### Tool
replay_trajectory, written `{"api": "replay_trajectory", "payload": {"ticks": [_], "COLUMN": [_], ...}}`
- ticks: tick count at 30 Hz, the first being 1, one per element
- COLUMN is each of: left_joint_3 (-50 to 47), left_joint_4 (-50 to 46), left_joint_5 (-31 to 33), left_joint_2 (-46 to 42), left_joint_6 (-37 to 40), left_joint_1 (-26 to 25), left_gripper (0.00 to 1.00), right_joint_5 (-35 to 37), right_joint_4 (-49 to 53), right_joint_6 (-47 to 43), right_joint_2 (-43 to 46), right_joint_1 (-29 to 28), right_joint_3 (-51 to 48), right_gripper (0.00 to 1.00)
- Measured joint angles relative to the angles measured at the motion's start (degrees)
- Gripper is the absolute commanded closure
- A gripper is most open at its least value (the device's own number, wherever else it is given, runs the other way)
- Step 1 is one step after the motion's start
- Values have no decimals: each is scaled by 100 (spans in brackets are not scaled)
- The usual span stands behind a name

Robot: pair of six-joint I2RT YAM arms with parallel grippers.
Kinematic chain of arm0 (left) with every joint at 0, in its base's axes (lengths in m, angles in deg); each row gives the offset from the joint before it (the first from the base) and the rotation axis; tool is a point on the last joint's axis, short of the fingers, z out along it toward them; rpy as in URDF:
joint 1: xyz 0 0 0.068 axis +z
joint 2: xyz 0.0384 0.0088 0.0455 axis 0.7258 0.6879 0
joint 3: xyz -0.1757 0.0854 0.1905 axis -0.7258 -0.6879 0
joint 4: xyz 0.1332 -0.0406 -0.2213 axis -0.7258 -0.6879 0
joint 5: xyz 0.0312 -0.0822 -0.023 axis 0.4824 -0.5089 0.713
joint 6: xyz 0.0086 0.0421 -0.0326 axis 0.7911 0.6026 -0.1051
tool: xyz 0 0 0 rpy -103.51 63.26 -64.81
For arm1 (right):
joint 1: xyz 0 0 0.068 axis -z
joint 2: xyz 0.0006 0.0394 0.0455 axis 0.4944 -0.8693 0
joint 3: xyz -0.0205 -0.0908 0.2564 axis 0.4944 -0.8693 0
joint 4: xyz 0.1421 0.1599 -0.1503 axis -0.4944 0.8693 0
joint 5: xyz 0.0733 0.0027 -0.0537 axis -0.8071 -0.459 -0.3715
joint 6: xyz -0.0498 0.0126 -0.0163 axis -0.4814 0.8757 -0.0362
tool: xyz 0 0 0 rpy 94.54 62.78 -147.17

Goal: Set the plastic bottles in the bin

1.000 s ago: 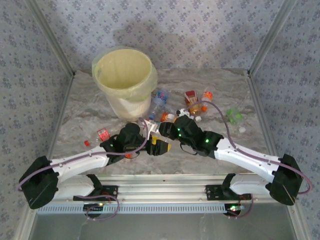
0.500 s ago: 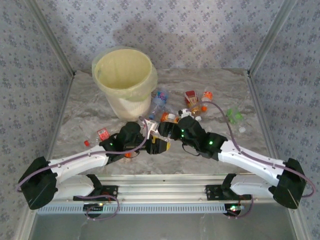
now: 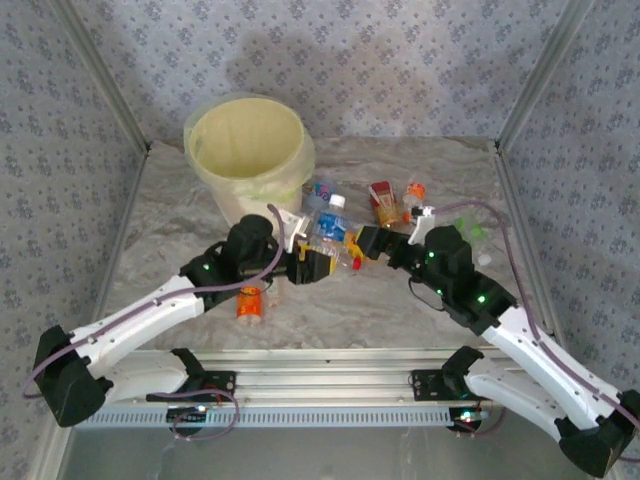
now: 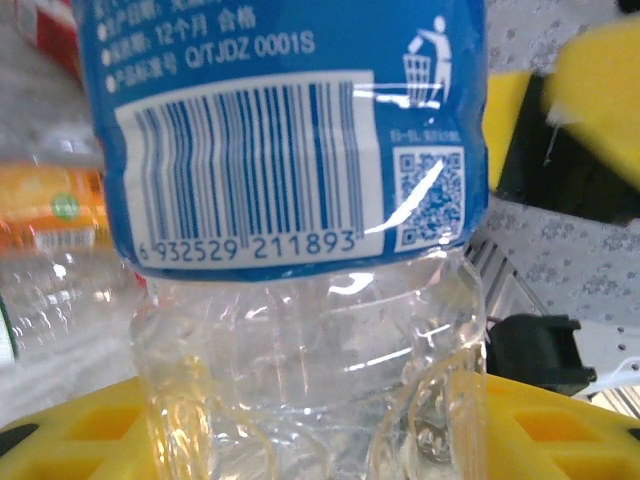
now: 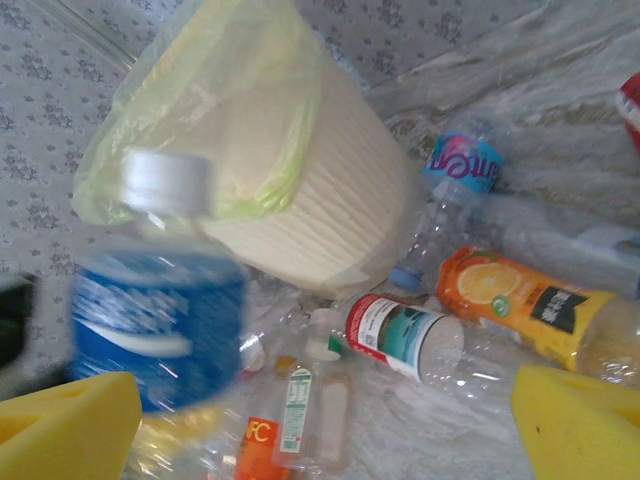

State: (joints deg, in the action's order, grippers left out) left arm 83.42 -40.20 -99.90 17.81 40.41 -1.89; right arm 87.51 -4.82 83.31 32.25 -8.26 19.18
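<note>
My left gripper [image 3: 328, 258] is shut on a clear plastic bottle with a blue label [image 3: 331, 226] and white cap, held roughly on its side above the table just right of the bin [image 3: 245, 150]. In the left wrist view the yellow pads [image 4: 560, 430] clamp that bottle [image 4: 290, 150] at its clear base. My right gripper [image 3: 368, 243] stands open just right of it, with nothing between its pads [image 5: 575, 420]. In the right wrist view the held bottle [image 5: 160, 320] is in front of the cream bin [image 5: 300, 190] with its pale yellow liner.
Loose bottles lie on the marble table: an orange one [image 3: 249, 302] near the left arm, a red-labelled one [image 3: 383, 203], an orange-capped one [image 3: 413, 192], a green one [image 3: 468, 232]. Below the right gripper lie a red-and-teal bottle [image 5: 405, 335] and an orange-label bottle [image 5: 525, 305].
The left gripper closed on the blue-label bottle and lifted it toward the bin. The right gripper opened, let go of it and drew back to the right.
</note>
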Motion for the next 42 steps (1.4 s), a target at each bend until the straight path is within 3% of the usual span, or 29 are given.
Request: {"api": "replay_trajectory", "payload": {"ticks": [10,22,28,42], "left_joint_3": [3292,5600,6345,6500], "left_joint_4": [-1803,-3209,-3781,-4680], "left_joint_5": [1147,2017,2162,2070], "left_joint_2": [1196,2929,3639,4343], "left_joint_6": [1088,2035,2343,2562], "left_joint_1": [702,2109,2540,2824], "left_gripper": [42,41,40,33], "right_joint_5": [-109,4,153,114], "right_joint_4": [859,1563,1856,1980], "right_joint_6": [-1303,-1915,-2065,-2140], "right_joint_2": [83,-17,-83,-404], "right_joint_1": [192,240,321,990], "right_joint_3": [734,901,914,944], "right_gripper": [0,0,0,1]}}
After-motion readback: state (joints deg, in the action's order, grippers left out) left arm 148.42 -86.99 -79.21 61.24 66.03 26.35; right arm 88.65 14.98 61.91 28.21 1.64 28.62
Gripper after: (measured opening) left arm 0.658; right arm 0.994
